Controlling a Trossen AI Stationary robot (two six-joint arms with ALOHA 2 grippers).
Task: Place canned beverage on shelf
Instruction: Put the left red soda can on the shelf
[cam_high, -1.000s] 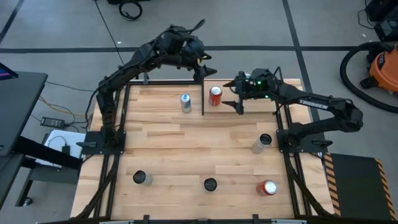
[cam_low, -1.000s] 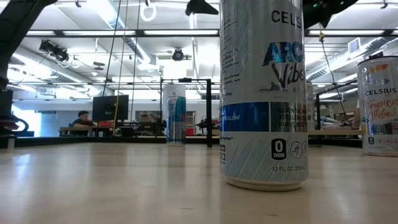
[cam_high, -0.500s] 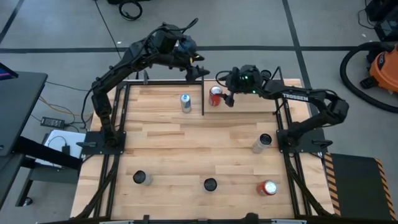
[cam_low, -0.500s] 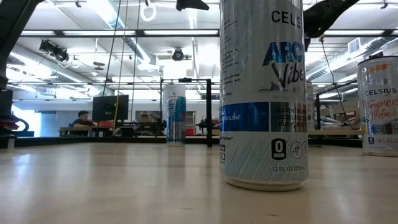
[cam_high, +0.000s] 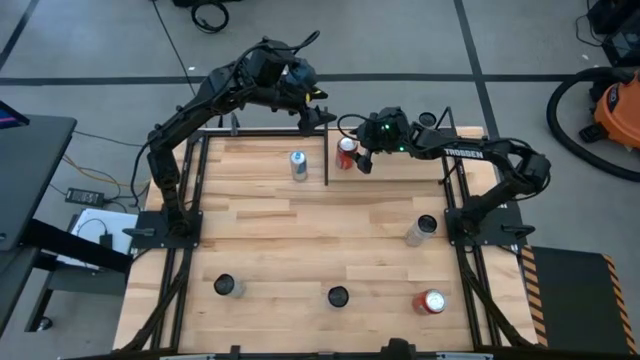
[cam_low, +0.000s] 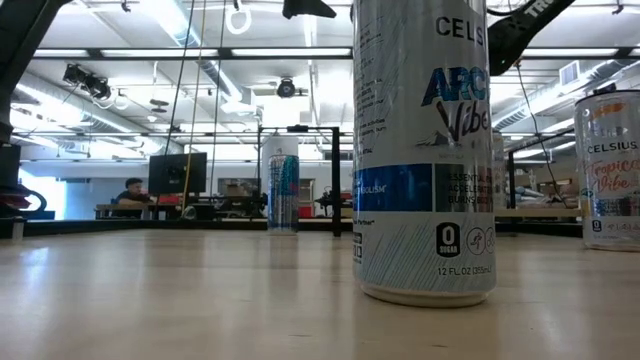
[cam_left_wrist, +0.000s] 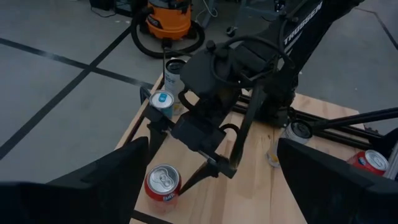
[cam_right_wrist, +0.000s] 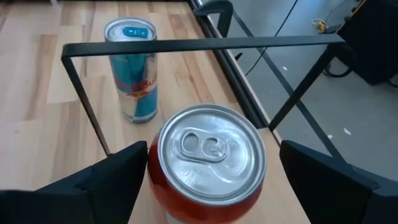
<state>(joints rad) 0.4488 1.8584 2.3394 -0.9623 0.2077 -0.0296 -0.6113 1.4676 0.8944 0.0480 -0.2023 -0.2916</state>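
Note:
A red can (cam_high: 346, 150) stands upright on the left end of the pale shelf (cam_high: 420, 168) at the table's far side. My right gripper (cam_high: 356, 156) is open just above it. In the right wrist view its two fingers (cam_right_wrist: 93, 186) stand on either side of the can's silver top (cam_right_wrist: 208, 149), and no touch shows. My left gripper (cam_high: 322, 112) hangs open and empty above the table's far edge, just beyond the can. In the left wrist view the can (cam_left_wrist: 163, 183) shows below the right gripper.
A blue can (cam_high: 298, 163) stands on the table left of the shelf's black rod frame (cam_right_wrist: 186, 45). More cans stand at the right (cam_high: 424, 228) and along the near edge (cam_high: 228, 287) (cam_high: 338, 296) (cam_high: 430, 302). A tall Celsius can (cam_low: 425, 150) fills the low view.
My right gripper has moved toward the table's left along the shelf until its open fingers straddle the red can. My left gripper has drawn back a little toward the far left. The cans have stayed where they were.

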